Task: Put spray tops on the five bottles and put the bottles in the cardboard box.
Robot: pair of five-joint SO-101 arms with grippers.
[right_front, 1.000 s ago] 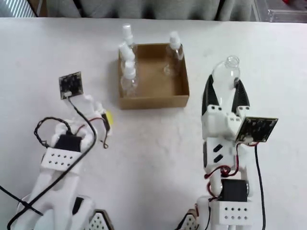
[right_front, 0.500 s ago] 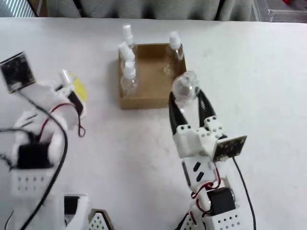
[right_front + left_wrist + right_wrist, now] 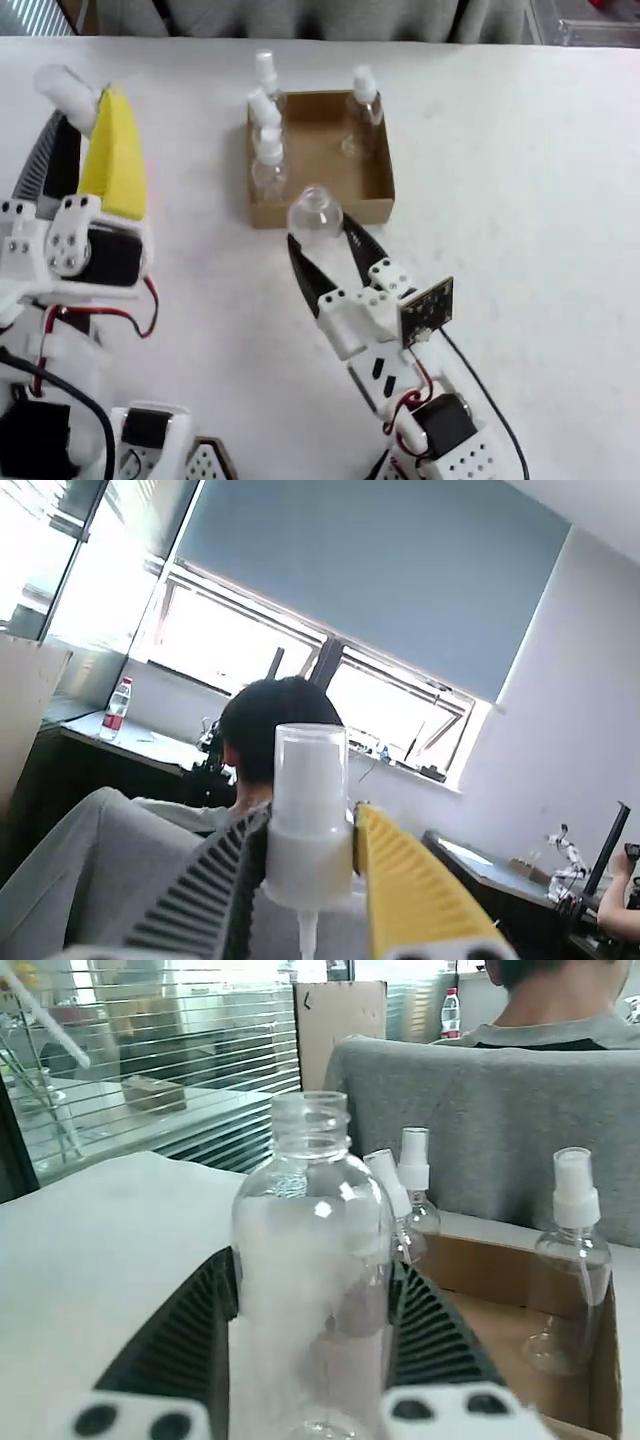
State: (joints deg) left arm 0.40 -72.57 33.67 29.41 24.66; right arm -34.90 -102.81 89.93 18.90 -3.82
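My left gripper [image 3: 78, 105] clamped a white plastic spray top [image 3: 308, 815], far left. My right gripper [image 3: 318, 235] held the clear uncapped bottle [image 3: 315, 212] just near the brown cardboard box [image 3: 383, 170]. Capping, I judged, needed the top aligned over the neck.

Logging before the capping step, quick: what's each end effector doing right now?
Left end effector: shut on the spray top.
Right end effector: shut on the uncapped bottle.

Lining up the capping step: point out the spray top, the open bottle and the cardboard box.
spray top [image 3: 308, 855]: left wrist view, on its white collar.
bottle [image 3: 310, 1260]: right wrist view, on its clear body.
cardboard box [image 3: 315, 150]: high view, on its bare floor.
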